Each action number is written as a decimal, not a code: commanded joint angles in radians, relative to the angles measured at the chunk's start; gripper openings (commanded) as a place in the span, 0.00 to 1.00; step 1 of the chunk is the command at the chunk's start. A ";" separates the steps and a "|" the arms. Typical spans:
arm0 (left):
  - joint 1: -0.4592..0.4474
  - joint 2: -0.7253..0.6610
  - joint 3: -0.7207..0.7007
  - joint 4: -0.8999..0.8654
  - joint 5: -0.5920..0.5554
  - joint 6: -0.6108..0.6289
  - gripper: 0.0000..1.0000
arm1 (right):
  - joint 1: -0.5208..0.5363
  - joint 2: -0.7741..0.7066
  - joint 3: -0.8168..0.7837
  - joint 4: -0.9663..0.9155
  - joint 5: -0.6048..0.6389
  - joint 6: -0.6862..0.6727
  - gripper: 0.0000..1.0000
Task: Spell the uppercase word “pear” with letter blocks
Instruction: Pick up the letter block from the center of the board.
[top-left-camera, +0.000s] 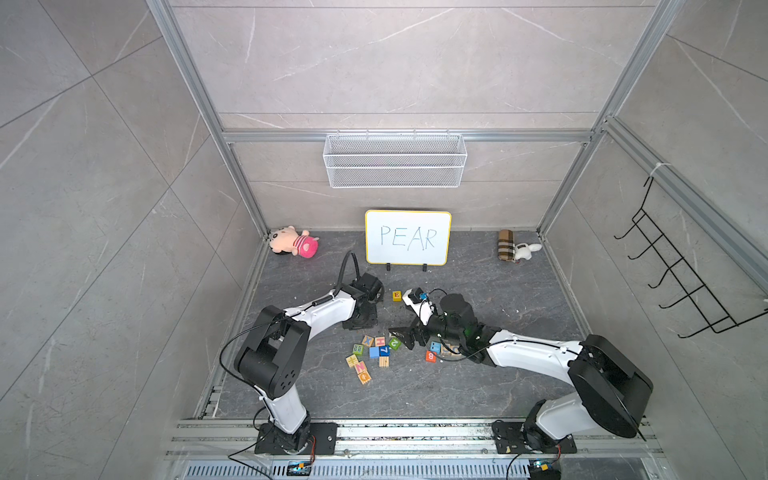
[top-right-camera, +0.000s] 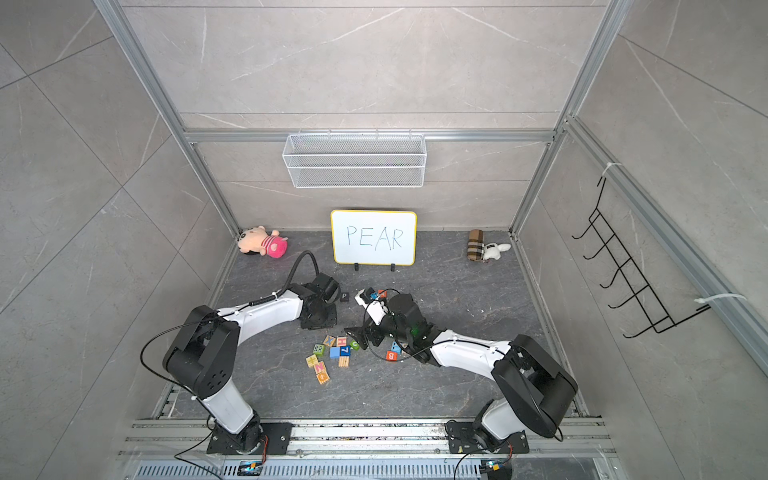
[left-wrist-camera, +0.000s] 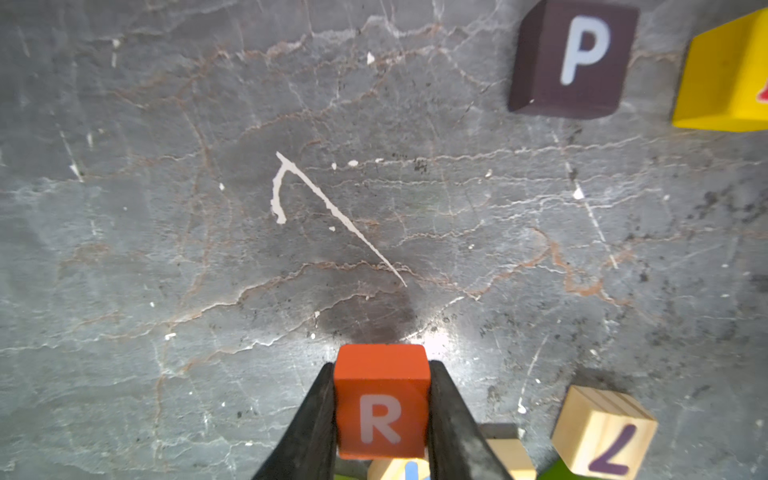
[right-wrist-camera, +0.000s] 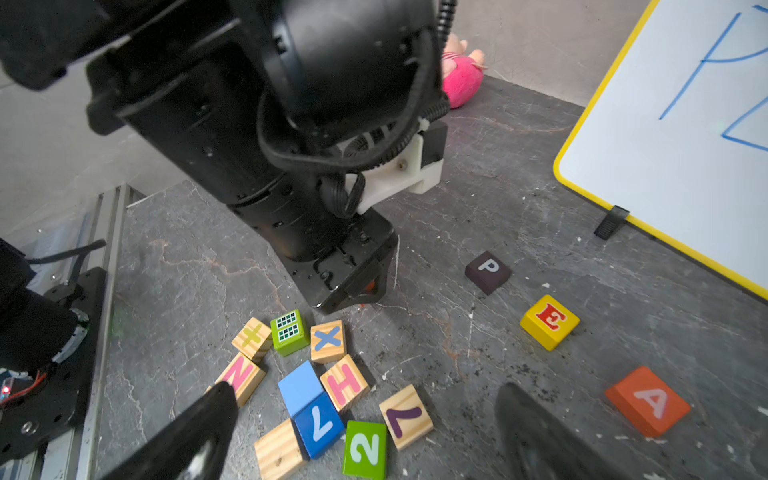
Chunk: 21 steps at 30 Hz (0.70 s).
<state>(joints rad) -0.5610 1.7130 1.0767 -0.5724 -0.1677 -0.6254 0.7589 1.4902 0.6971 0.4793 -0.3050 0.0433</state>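
Left gripper (left-wrist-camera: 381, 372): we are pinching the R block (left-wrist-camera: 380, 409) between part-closed jaws, left of centre in both top views.
Right gripper (right-wrist-camera: 365, 388): we are holding it wide apart and empty over the spare cubes (right-wrist-camera: 328, 340).
Row: P block (top-right-camera: 344, 296), E block (top-left-camera: 397, 295) and A block (right-wrist-camera: 647, 401) are lying mid-frame, below the whiteboard (top-left-camera: 407, 237).
Risk: R's slot is probably beyond A, so in reaching across we are risking clipping the right gripper, knocking P or E askew, or setting R down twisted.
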 joint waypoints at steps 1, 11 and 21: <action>-0.011 -0.050 0.034 -0.032 -0.027 -0.003 0.31 | -0.052 -0.009 -0.002 0.028 -0.040 0.086 0.99; -0.057 -0.058 0.231 -0.111 -0.061 0.027 0.32 | -0.194 -0.059 -0.053 0.090 -0.025 0.224 0.98; -0.145 0.132 0.587 -0.151 -0.038 0.083 0.33 | -0.238 -0.157 -0.101 0.034 0.188 0.237 0.97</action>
<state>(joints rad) -0.6884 1.7851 1.5940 -0.6891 -0.2131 -0.5789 0.5316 1.3872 0.6170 0.5213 -0.2146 0.2626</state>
